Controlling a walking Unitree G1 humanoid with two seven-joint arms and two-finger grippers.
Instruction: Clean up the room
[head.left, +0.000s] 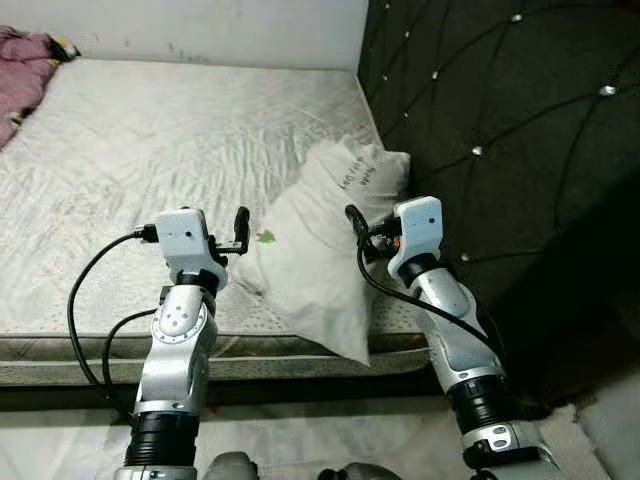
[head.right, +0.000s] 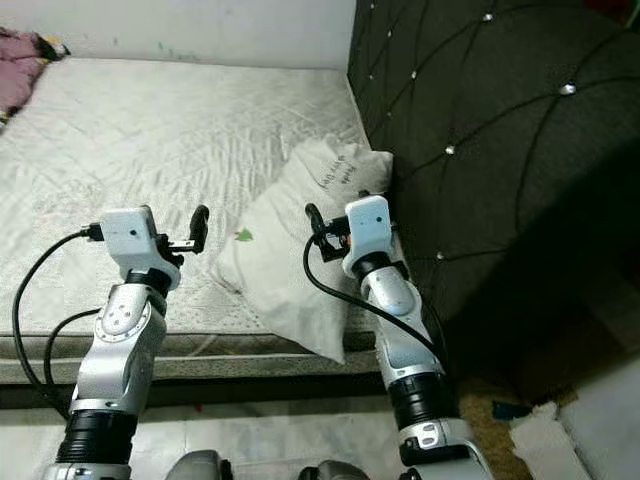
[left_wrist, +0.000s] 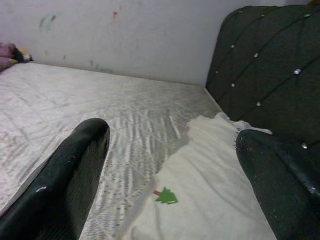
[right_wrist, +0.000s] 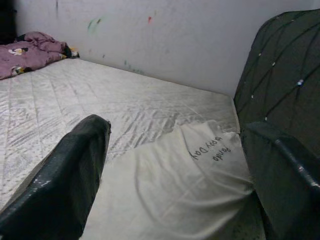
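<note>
The left gripper (head.left: 241, 232) hovers over the near edge of the bed, its two black fingers (left_wrist: 65, 185) spread wide with nothing between them, just left of the pillow (head.left: 325, 255). The right gripper (head.left: 356, 228) is raised at the pillow's right side, clear of the cloth; its fingers (right_wrist: 65, 180) are also spread wide and hold nothing, with the pillow lying ahead between them.

The pillow is white and rumpled. It lies at the right end of the mattress (head.left: 140, 150), its far end leaning against the dark tufted headboard (head.left: 500, 110) and its near corner hanging over the bed's near edge. It bears a small green tree mark (left_wrist: 166, 196) on its left side and dark handwriting (right_wrist: 209, 150) near its far end.

The mattress is bare, with a quilted pale cover. At its far left corner, by the white wall (head.left: 200, 30), lies a heap of pink cloth (head.left: 22, 75).
</note>
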